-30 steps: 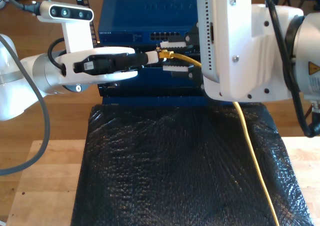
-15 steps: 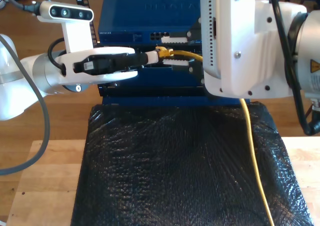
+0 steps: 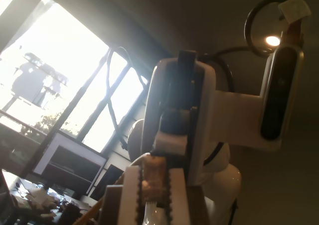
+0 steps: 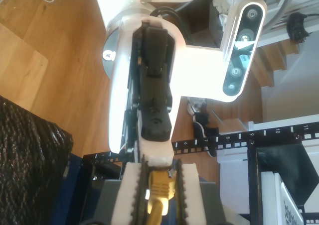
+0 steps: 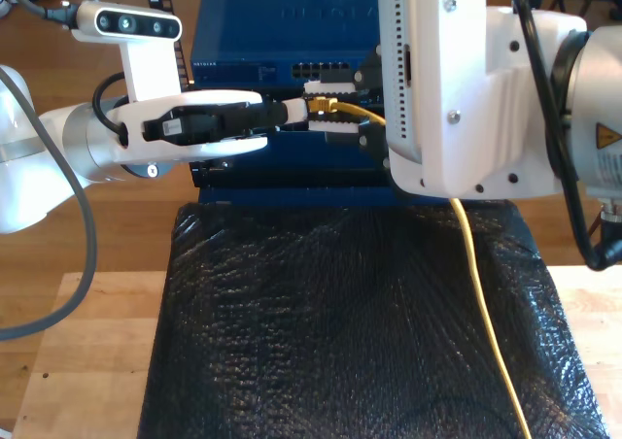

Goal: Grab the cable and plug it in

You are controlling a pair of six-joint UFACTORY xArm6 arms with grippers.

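Clamping the thin yellow network cable [image 4: 158, 192] near its plug, my second gripper [image 4: 159, 185] faces my first gripper [image 5: 294, 113], whose fingers' state I cannot tell.

The yellow cable [image 5: 483, 303] runs up across the black mat, its plug [image 4: 160, 181] raised before the blue switch.

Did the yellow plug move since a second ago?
No. The yellow plug stayed at about the same place in the exterior view.
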